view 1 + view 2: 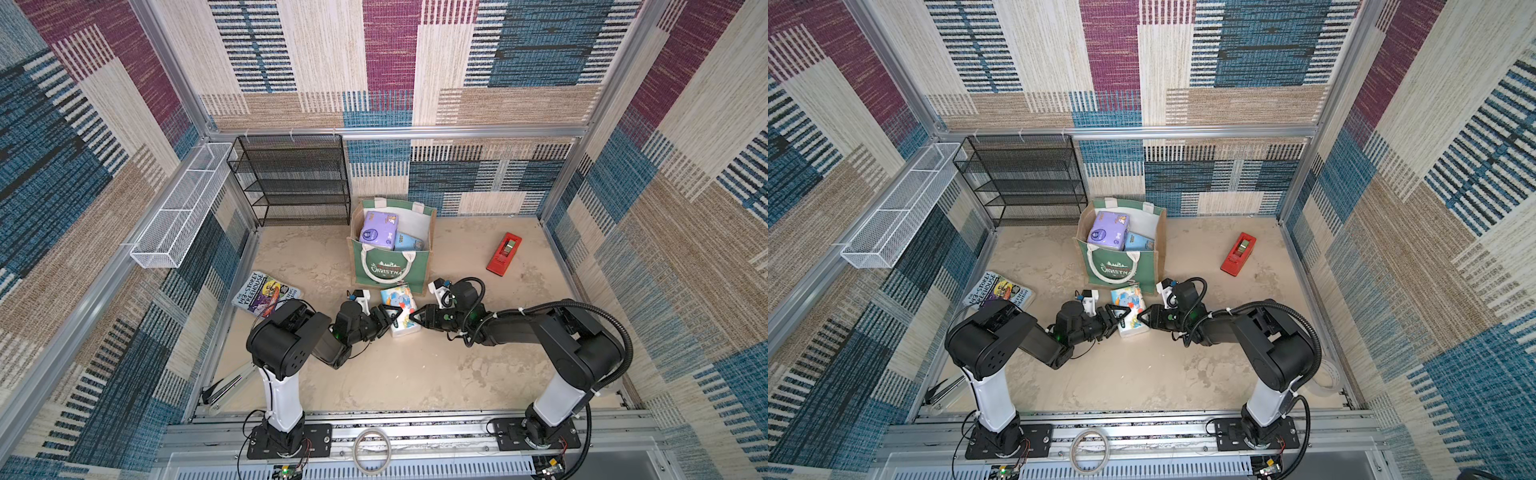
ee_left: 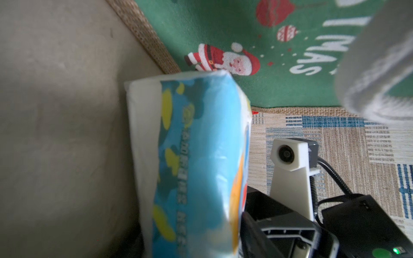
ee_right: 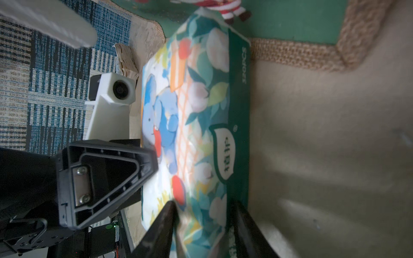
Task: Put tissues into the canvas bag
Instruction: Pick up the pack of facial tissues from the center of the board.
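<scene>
The mouth of the canvas bag (image 1: 419, 266) was half filled by a lilac pack (image 1: 377, 232) and a blue pack (image 1: 409, 242); free room was seen at its 3 o'clock side. At 6 o'clock the front was obstructed by the elephant pack (image 1: 399, 299), flanked by the left gripper (image 1: 395, 316) and the right gripper (image 1: 415, 319). A mesh shelf (image 1: 291, 178) was found at 11 o'clock.

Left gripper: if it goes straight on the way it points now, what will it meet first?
Most likely the elephant tissue pack, directly before the left gripper; its fingers are at the pack's edge. Beyond the pack is the right gripper.
</scene>
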Robot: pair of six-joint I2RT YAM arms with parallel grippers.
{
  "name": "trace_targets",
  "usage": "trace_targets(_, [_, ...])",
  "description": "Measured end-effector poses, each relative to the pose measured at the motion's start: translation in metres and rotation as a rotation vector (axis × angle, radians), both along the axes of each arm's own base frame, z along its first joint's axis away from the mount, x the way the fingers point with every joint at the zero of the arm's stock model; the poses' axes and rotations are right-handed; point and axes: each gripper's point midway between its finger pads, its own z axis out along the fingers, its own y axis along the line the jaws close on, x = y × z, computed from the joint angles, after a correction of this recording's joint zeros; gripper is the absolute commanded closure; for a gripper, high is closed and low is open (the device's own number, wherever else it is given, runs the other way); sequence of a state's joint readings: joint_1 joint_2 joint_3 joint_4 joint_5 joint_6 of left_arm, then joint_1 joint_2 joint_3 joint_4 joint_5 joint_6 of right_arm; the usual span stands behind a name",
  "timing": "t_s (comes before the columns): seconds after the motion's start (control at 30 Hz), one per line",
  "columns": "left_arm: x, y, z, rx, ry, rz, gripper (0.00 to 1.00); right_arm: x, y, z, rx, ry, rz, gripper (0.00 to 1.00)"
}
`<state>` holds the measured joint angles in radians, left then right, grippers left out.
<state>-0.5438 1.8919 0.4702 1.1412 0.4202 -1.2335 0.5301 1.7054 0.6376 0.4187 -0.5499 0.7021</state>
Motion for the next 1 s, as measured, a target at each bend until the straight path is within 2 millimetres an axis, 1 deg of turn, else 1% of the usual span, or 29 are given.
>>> trace_targets(0.23, [-0.004,0.001,0.000,-0.001,0.002,-0.002,0.53,-0.006,-0.003,0.007,0.004,-0.008,0.001,0.55])
trace_targets(0.37, [-0.006,0.003,0.003,-0.004,-0.004,-0.002,0.56,-0.009,-0.005,0.009,0.001,-0.004,0.000,0.54])
trace_targets(0.47, [-0.008,0.004,0.008,-0.009,-0.012,-0.002,0.57,-0.009,-0.007,0.014,-0.005,-0.017,-0.004,0.53])
trace_targets(0.6, [-0.012,0.007,0.021,-0.022,-0.035,-0.002,0.58,-0.009,-0.011,0.025,-0.019,-0.050,-0.012,0.51])
trace_targets(0.8, [-0.018,0.010,0.033,-0.023,-0.037,-0.004,0.58,-0.006,-0.020,0.042,-0.033,-0.095,-0.038,0.49])
trace_targets(1.0, [-0.035,0.002,0.041,-0.003,-0.016,-0.053,0.58,0.005,-0.042,0.069,-0.033,-0.163,-0.101,0.48])
